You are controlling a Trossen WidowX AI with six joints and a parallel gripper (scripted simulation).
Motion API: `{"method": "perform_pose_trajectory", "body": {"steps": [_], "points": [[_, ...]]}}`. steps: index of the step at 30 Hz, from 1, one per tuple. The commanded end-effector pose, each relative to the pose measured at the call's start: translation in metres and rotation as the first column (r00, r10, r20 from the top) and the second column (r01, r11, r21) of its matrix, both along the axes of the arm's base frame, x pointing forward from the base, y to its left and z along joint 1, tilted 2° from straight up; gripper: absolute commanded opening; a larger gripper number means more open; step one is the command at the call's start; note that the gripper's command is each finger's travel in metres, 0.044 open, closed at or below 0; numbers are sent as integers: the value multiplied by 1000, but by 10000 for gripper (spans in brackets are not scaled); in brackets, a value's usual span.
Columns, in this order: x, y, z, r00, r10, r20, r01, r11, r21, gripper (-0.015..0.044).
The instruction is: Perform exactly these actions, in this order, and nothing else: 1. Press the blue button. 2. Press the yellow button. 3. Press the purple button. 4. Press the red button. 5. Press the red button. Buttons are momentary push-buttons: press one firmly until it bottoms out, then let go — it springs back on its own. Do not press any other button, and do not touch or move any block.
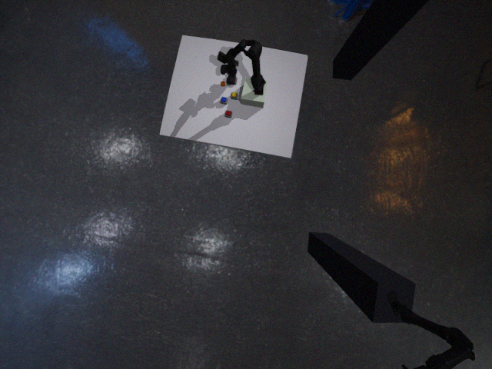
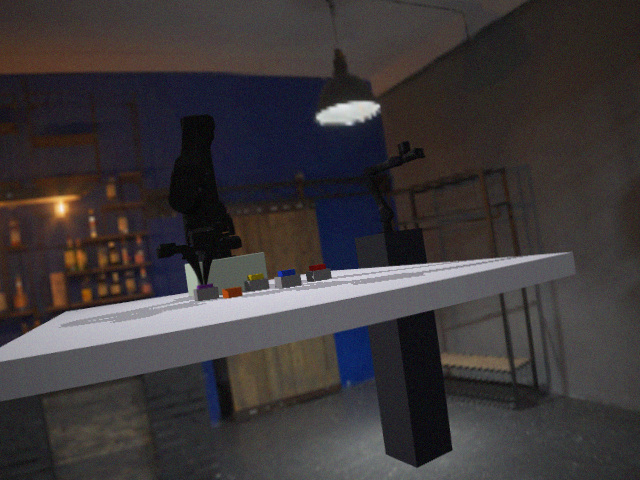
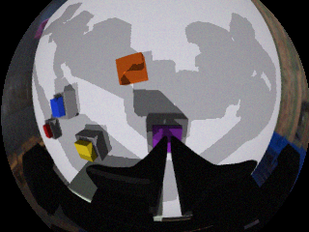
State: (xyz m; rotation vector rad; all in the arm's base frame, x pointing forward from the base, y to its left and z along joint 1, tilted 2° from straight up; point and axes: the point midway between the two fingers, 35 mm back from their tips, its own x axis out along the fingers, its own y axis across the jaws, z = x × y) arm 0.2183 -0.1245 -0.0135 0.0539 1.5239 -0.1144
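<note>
The purple button (image 1: 234, 80) (image 2: 206, 293) (image 3: 159, 133) has a grey base. My gripper (image 2: 203, 283) (image 3: 168, 139) is shut and empty, pointing down with its tips on the purple cap. In the exterior view that cap shows only as a thin strip above its base, lower than the other caps. The yellow button (image 1: 234, 95) (image 2: 255, 277) (image 3: 86, 150), the blue button (image 1: 224, 99) (image 2: 286, 272) (image 3: 57, 106) and the red button (image 1: 228, 114) (image 2: 317, 267) (image 3: 47, 130) stand apart from the gripper with raised caps.
An orange block (image 1: 223, 84) (image 2: 232, 292) (image 3: 131, 69) lies close to the purple button. A pale green box (image 1: 251, 101) (image 2: 238, 267) stands under the arm's base, beside the yellow button. All are on the white table (image 1: 274, 134) (image 2: 361, 289).
</note>
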Motion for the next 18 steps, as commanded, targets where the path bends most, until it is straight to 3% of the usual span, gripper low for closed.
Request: {"method": "perform_pose_trajectory", "body": {"steps": [1,15,18], "points": [[-2,2,-2,1000,3,-5,-3,1000,7,20],[-3,2,34,1000,3,-5,-3,1000,7,20],[-2,3,70,1000,4,-4,-4,1000,7,20]]}}
